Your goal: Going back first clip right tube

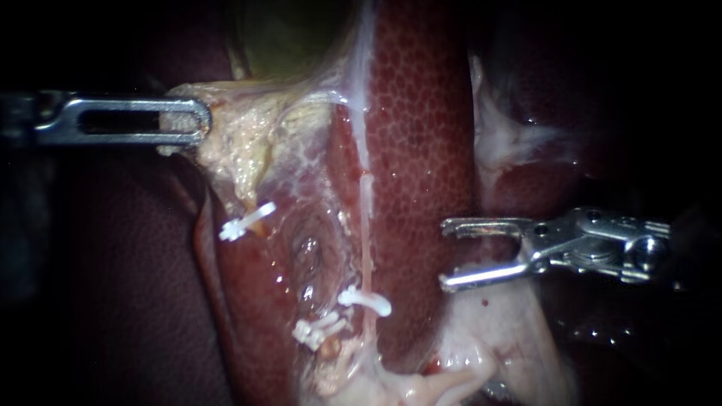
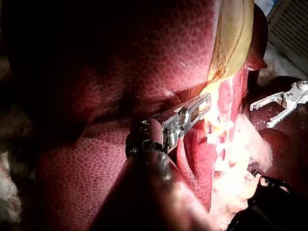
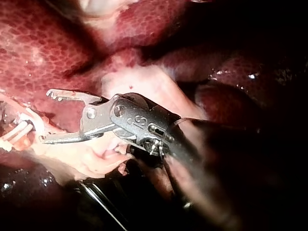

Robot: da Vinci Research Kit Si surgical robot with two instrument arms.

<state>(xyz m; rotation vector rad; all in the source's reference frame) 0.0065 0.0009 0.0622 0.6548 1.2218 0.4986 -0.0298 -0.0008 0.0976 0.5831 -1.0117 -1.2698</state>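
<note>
My right instrument (image 1: 445,256) comes in from the right with its jaws open and empty, over the liver (image 1: 421,150) and to the right of a thin pale tube (image 1: 366,225). A white clip (image 1: 365,301) sits across that tube low down. Two more clips (image 1: 320,329) lie just to its lower left, and a single clip (image 1: 244,222) sits on a stump further left. My left instrument (image 1: 197,122) is shut on the yellowish gallbladder tissue (image 1: 248,135) and holds it to the left. The right wrist view shows the open jaws (image 3: 45,116) beside pale tissue; the left wrist view shows the grip (image 2: 204,103).
Pale fatty tissue (image 1: 496,323) lies under the right instrument's jaws. The greenish gallbladder (image 1: 286,37) rises at the top. Dark liver (image 1: 113,286) fills the left. My right instrument (image 2: 261,114) shows in the left wrist view, beyond the held tissue.
</note>
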